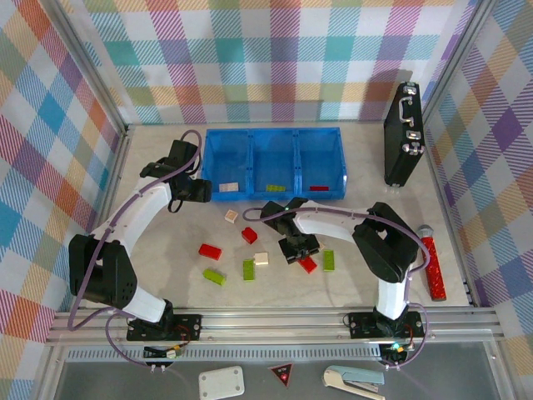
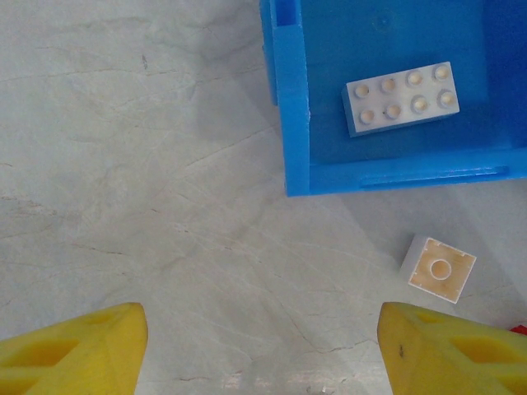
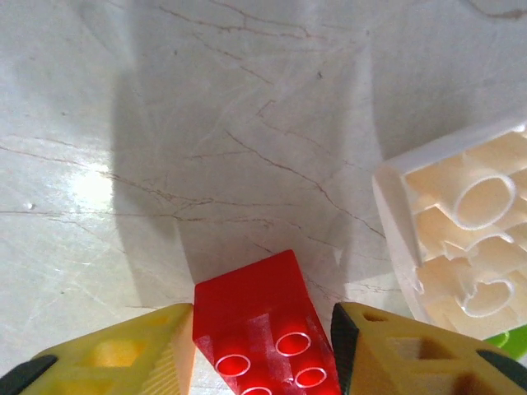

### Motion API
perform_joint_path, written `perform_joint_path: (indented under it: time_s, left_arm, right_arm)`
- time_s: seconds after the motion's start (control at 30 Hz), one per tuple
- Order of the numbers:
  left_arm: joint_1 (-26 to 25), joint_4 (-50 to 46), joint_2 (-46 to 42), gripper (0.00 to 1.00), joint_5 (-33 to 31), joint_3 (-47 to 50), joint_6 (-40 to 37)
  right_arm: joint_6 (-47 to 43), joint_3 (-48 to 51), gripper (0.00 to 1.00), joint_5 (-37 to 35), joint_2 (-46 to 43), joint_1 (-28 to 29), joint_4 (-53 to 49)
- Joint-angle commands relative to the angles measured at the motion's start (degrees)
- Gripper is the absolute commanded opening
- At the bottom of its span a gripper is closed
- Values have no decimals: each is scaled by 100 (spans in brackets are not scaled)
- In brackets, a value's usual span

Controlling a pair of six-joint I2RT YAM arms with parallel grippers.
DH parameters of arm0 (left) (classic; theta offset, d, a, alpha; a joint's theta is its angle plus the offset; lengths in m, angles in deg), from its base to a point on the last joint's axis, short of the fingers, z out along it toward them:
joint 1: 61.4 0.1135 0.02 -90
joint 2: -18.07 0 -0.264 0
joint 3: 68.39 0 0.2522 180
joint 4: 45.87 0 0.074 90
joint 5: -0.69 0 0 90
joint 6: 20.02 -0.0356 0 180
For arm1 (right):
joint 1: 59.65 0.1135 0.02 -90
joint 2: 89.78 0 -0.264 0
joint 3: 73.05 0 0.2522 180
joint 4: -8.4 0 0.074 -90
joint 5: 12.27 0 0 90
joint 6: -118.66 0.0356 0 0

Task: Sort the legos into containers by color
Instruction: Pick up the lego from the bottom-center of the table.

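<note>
Pale marbled worktop (image 1: 158,242) spreads from the arm bases to checked cloth walls. Closest to its near edge lie loose legos (image 1: 248,269): two lime green bricks (image 1: 214,276) left of centre and a third lime one (image 1: 328,260) further right. Between them the right gripper (image 1: 298,250) points down, its yellow fingers (image 3: 107,354) open on both sides of a red brick (image 3: 263,329). The brick's studs face the wrist camera and its near end is cut off by the frame. Just beside it lies an overturned cream brick (image 3: 461,230), hollow tubes up, also cropped. Further out two more red bricks (image 1: 210,251) lie apart, then a square cream brick (image 2: 440,269), underside up, near the bin's left near corner. The left gripper (image 2: 263,354) hovers there over bare worktop, claw wide apart and empty. Toward the far edge sits the blue bin (image 1: 275,132) with three compartments. A cream eight-stud brick (image 2: 401,99) lies in the left one, a lime piece (image 1: 274,188) in the middle and a red piece (image 1: 318,187) in the right, both too small to make out. A black briefcase (image 1: 404,137) stands upright by the far right corner.
</note>
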Motion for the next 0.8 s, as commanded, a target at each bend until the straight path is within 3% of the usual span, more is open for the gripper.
perform_joint_path:
  time_s: [0.0,0.37,0.77]
  left_arm:
    - [75,-6,82,74,14,-12,-98]
    - [75,-8,97,74,5,-23,-108]
    - [83,-13,109,73,0,-25,-116]
  right_arm:
    - [14,-29,46,72,-10,41,12]
    - [15,-99,38,-9,-216,42,-88]
    - [-163,-722,37,-129,-304,-65,-398]
